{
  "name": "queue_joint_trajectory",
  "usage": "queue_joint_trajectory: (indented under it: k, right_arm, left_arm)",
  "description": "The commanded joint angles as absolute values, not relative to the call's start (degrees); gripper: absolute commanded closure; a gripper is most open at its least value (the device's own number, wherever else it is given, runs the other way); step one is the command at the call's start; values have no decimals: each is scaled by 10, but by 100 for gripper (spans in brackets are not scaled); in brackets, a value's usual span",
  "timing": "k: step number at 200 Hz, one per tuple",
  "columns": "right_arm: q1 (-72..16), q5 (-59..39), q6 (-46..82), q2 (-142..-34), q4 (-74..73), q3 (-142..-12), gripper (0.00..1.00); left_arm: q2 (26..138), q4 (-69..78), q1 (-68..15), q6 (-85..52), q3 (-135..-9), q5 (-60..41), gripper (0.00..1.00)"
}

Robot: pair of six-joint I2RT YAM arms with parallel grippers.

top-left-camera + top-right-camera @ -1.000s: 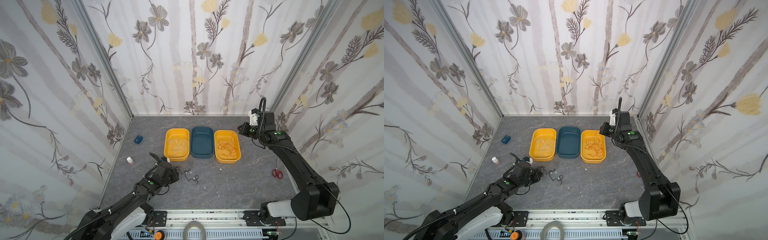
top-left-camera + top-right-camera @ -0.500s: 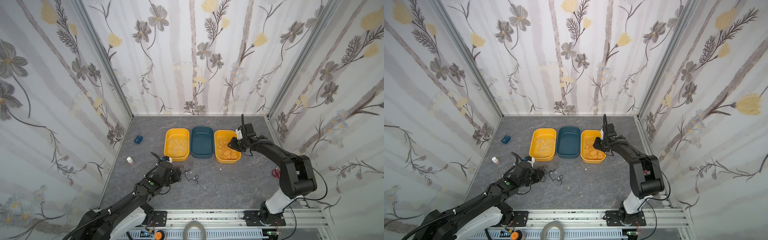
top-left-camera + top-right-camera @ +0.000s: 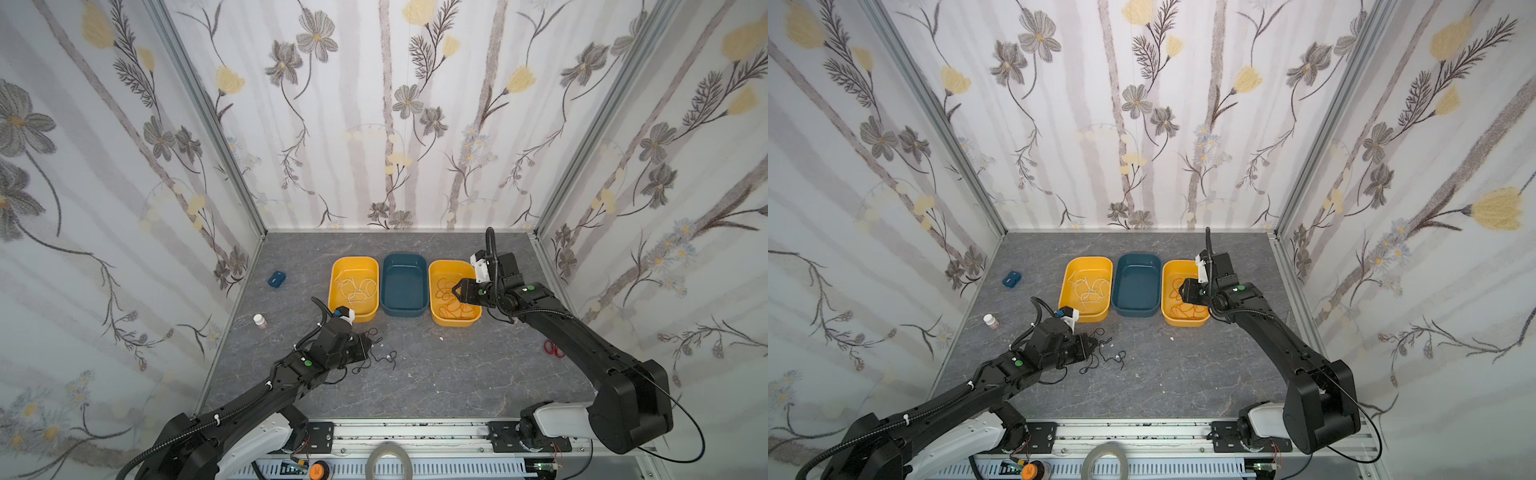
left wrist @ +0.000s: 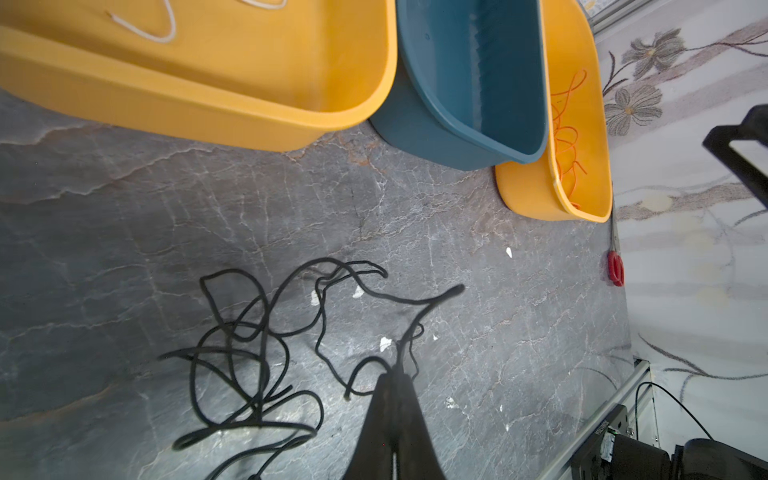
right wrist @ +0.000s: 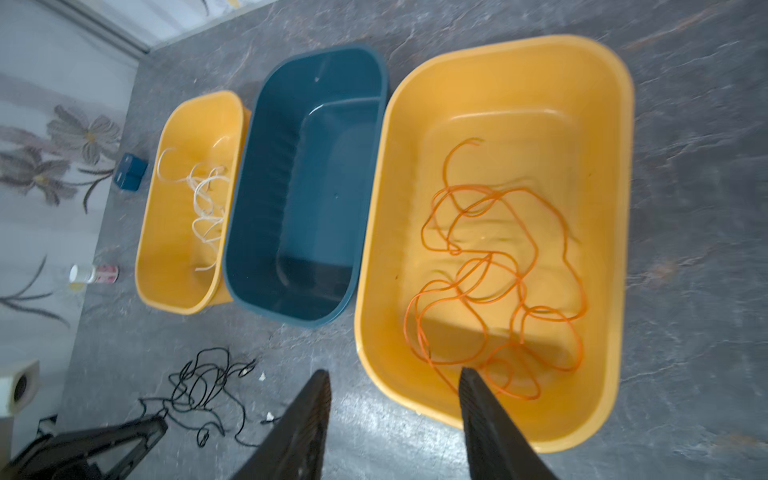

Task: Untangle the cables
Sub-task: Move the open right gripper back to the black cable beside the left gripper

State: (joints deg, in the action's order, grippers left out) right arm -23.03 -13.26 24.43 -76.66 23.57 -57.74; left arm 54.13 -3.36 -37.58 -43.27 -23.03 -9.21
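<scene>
A: What is going on?
B: The black cable (image 4: 249, 328) is sprawling near-left on the worktop (image 4: 498, 332), the left fingers (image 4: 395, 415) clamping one strand. The orange cable (image 5: 494, 266) is lying in the right yellow bin (image 5: 611, 208); the right fingers (image 5: 303, 424) are hovering apart over it.

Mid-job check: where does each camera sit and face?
Top view: high at the front, looking down on the table; left arm, right arm show.
Top view: same aim, same table.
Left wrist: low over the table; left gripper shut on the black cable.
Right wrist: above the orange cable in its yellow bin; right gripper open.
Shared: both wrist views show the blue bin.
</scene>
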Motion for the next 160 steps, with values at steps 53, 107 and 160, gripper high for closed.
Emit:
queue_joint_trajectory:
  k: [53, 107, 160]
  right_arm:
    - [-419, -158, 302, -834, 94, -496, 43]
    - [-507, -147, 311, -973, 50, -549, 39]
    - [-556, -90, 300, -1032, 89, -593, 42]
  left_arm:
    - [453, -162, -376, -430, -272, -11, 100]
    - [396, -222, -349, -436, -259, 22, 100]
    - [388, -210, -318, -438, -238, -9, 100]
